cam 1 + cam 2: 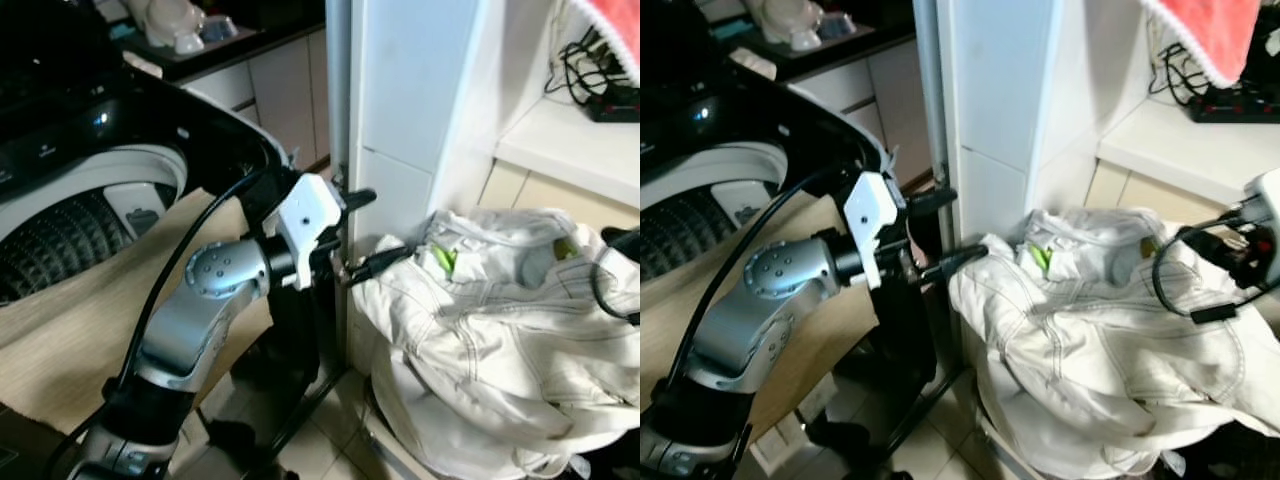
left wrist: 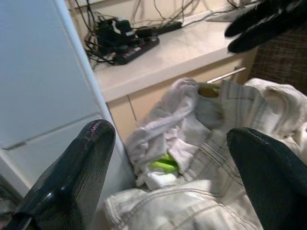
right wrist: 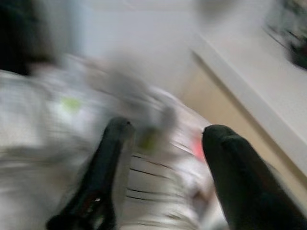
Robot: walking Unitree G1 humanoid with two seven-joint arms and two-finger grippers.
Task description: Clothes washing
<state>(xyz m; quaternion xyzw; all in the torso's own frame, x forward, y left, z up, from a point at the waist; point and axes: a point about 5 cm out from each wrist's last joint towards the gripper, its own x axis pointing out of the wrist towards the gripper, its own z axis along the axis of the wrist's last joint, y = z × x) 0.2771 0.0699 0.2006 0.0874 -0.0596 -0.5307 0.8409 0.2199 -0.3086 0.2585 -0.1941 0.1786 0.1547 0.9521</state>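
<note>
1. The left hand (image 1: 362,232) is out in front of the robot with its two black fingers (image 2: 72,177) spread apart and nothing between them. The lower finger touches or nearly touches the left edge of the white jacket (image 1: 500,340); the upper one points at the white pillar (image 1: 410,100).
2. The right hand (image 3: 163,163) hovers over the right side of the same garment, fingers apart and empty. Its wrist view is blurred, so I cannot tell how near the cloth it is.
3. The jacket lies heaped to the right of the pillar, below the bench (image 1: 565,150) that carries a power strip (image 2: 129,40). It has dark stitched seams and a green tag (image 1: 443,259) near its collar.
4. The step in hand looks like the first pick-up of the laundry. To do it well, the left hand should go deeper into the heap and close on a thick fold or seam, not the thin edge.
5. The right hand should take a second fold far from the first, so that sleeves do not trail.
6. The washing machine drum (image 1: 60,245) stands open to the left, past a flat beige wooden board in front of it. The lift must clear the pillar and the dark frame (image 1: 300,340) beside it.
</note>
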